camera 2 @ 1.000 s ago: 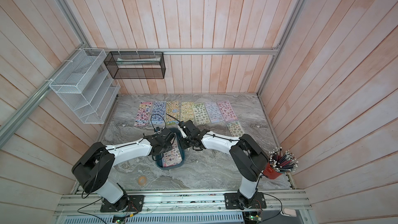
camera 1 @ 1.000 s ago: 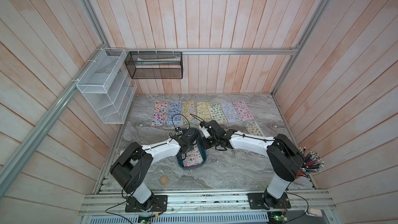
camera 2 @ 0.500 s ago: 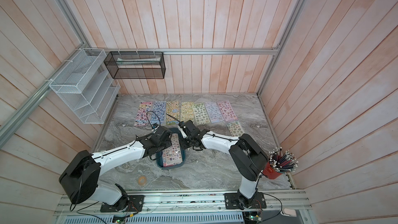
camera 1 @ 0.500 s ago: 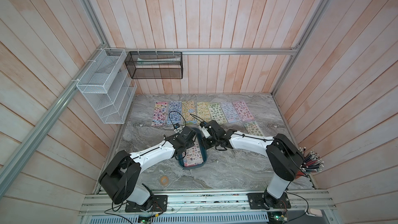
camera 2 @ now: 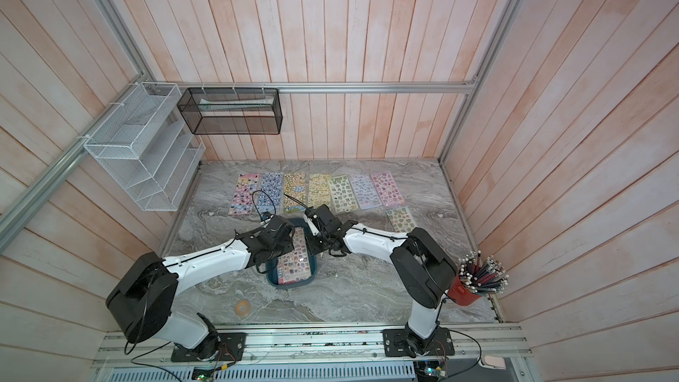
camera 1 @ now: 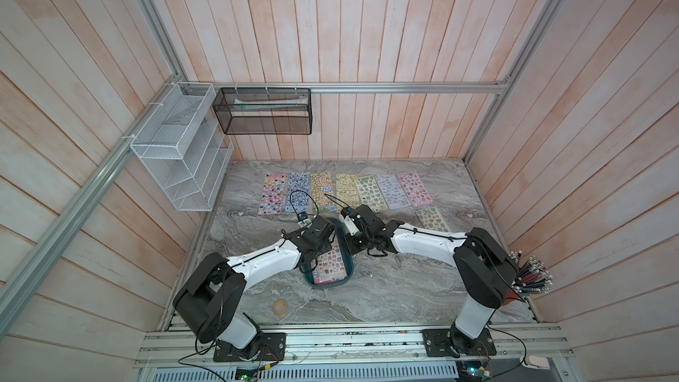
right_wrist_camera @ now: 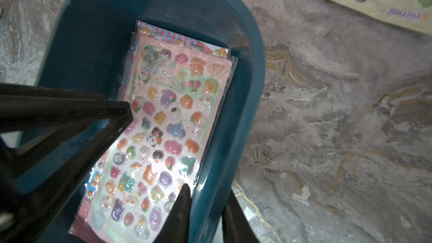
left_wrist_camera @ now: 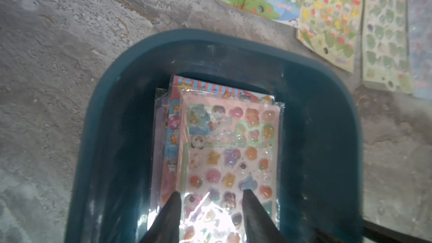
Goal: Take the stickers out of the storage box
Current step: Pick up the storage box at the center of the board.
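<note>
My left gripper (left_wrist_camera: 211,206) is released, jaws astride the top pink glossy sticker sheet (left_wrist_camera: 230,150), poised to pinch it, I judge. That sheet lies in the shallow dark teal plastic storage box (left_wrist_camera: 327,122). My right gripper (right_wrist_camera: 207,192) is clenched on the box's wall, presumably to steady it. I count eight pastel sheets (camera 1: 345,189) on the grey marble table (camera 1: 385,288) and at least two inside the box.

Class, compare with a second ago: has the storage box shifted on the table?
No. The storage box sits as close to the small ring as before.
</note>
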